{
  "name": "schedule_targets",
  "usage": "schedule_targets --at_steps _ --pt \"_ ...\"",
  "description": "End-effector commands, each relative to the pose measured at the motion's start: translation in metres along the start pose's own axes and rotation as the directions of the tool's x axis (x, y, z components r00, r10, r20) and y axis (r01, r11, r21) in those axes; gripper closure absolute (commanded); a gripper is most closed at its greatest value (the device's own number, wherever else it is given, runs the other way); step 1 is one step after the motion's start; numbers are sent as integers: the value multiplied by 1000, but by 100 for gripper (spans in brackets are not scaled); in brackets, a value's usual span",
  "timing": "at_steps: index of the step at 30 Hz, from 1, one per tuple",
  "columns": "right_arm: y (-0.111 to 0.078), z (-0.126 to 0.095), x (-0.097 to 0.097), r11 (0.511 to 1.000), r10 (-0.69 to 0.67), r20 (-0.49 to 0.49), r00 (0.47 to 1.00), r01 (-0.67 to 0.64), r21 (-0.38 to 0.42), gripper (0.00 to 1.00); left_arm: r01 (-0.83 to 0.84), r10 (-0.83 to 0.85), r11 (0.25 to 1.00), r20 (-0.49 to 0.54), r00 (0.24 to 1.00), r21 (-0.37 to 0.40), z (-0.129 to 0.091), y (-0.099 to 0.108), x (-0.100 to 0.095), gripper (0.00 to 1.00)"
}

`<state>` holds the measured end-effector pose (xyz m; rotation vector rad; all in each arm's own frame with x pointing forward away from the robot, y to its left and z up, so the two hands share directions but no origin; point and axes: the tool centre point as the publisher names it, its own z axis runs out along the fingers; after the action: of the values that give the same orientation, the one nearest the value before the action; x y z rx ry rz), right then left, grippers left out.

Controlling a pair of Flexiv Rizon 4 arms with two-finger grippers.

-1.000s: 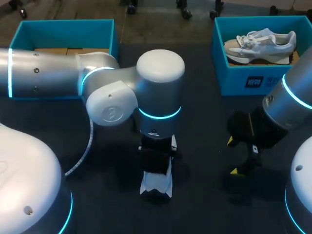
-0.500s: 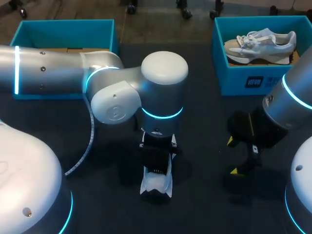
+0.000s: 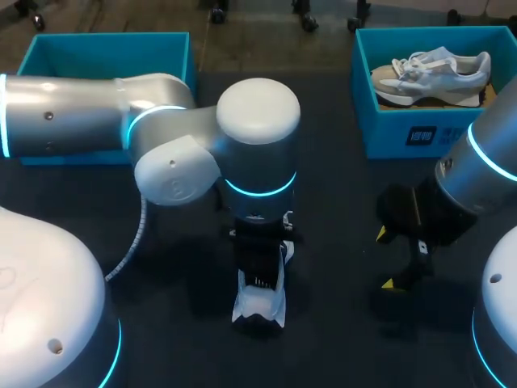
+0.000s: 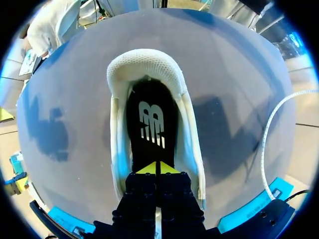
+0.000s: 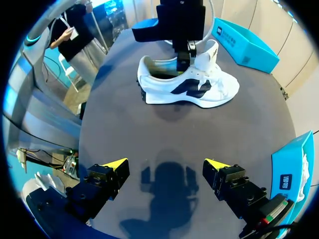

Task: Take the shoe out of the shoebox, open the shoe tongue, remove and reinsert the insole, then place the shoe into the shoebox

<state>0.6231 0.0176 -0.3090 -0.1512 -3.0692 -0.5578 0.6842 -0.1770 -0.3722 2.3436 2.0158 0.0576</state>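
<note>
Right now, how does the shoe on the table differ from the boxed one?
The table shoe stands on the table, with the left arm's shut jaws in its opening; the boxed shoe sits untouched in the right shoebox. The table shoe runs away from the robot; the boxed shoe lies crosswise. Both are white sneakers.

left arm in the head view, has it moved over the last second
Yes. Its rounded upper joint has shifted slightly toward the left shoebox, nearer that box's corner than before. The white shoe under the arm has not shifted.
</note>
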Motion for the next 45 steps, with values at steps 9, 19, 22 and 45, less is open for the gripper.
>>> schedule_targets --at_steps 9,19,22,45 --pt "0 1 1 1000 0 3 1000 0 2 0 -9 8 1000 -12 1000 -28 -8 -6 1 16" --pt "0 1 1 1000 0 3 1000 0 2 0 18 -18 1000 -19 1000 -20 -6 -9 6 0" --pt "0 1 1 1000 0 3 1000 0 2 0 30 -30 999 -13 999 -23 -6 -4 7 0" --pt "0 1 1 1000 0 3 1000 0 2 0 37 -35 997 40 999 -64 -41 35 4 0"
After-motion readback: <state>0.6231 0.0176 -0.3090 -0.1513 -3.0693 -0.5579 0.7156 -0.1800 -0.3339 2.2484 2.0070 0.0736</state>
